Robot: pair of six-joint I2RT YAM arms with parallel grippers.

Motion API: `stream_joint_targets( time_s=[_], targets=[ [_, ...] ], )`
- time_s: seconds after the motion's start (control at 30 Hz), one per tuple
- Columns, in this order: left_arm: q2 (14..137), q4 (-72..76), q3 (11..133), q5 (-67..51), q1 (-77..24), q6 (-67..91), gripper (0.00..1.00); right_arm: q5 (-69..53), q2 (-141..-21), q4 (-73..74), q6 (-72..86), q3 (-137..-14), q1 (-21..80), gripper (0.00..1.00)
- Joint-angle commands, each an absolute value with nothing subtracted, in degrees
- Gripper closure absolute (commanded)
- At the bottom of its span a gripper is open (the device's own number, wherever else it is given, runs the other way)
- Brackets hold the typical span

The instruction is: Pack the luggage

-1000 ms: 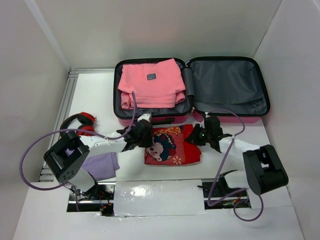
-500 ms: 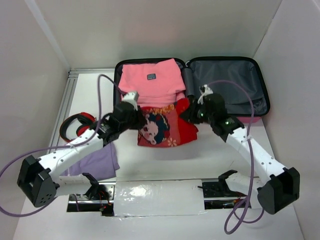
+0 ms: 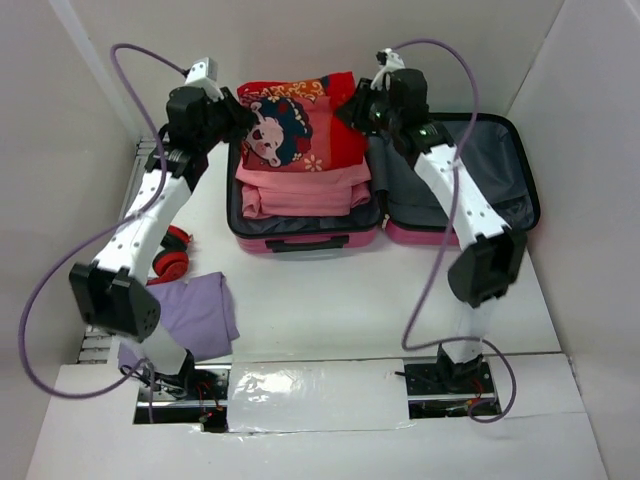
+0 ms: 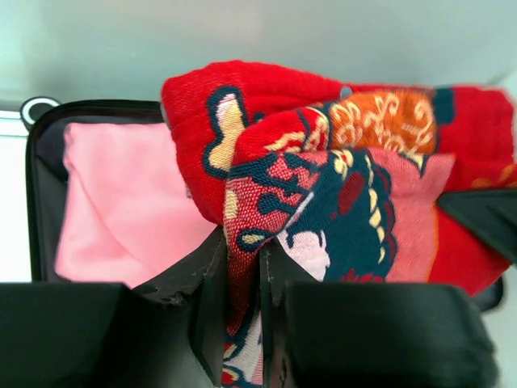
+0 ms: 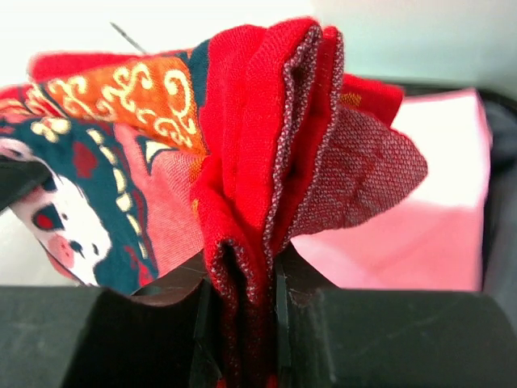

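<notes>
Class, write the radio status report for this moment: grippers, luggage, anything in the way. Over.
Left gripper, right gripper: both shut on red printed garment. Garment held up above pink sweater in open luggage. Nothing seen blocking the drop.

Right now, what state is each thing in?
luggage, open flat
pink sweater, folded, inside left half
red printed cloth, bunched, held above sweater
left fingers, shut on red printed cloth
right fingers, shut on red printed cloth
headphones, lying on table
purple cloth, folded on table
</notes>
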State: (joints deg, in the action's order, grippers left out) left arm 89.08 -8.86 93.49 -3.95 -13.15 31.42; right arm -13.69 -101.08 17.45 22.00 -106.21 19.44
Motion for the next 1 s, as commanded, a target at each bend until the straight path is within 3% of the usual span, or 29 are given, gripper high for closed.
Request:
stream_joint_targets(
  time_s=[0.0,0.37,0.7,0.73,0.8,0.83,0.87,0.9,0.97],
  targets=[
    [96.1,-5.7,98.9,-6.9,-10.1,30.2,0.93,-17.0,-109.7,17.4,18.3,-117.7,16.4,1.0],
    [122.3,-3.4,109.1,-8.6,-7.0,30.8,0.93,-14.9,-136.9,16.3,17.8,-131.0,13.5,1.0],
    [132.6,-5.5,115.3,-6.3,-4.7,32.0,0.9,-15.3,-141.8,15.6,17.8,-131.7,11.8,0.98],
    [132.6,-5.5,115.3,-6.3,-4.1,32.5,0.86,-14.8,-141.8,15.6,17.8,-131.7,11.8,0.95],
    [131.8,-6.1,115.3,-7.8,-3.5,32.5,0.66,-14.8,-141.8,16.3,17.1,-133.6,11.8,0.82],
    [130.7,-6.1,114.7,-8.7,-3.5,32.5,0.43,-15.4,-141.8,17.6,17.1,-134.4,11.8,0.56],
    [129.9,-6.1,114.7,-10.4,-3.0,31.9,0.31,-15.4,-141.8,18.2,16.5,-135.5,11.8,0.44],
    [127.7,-6.1,114.0,-11.8,-3.0,31.4,0.19,-15.4,-140.0,19.5,15.1,-136.1,11.8,0.26],
    [124.9,-6.1,113.4,-13.6,-3.0,30.4,0.06,-15.4,-138.0,20.4,14.6,-136.1,11.8,0.17]
  ],
)
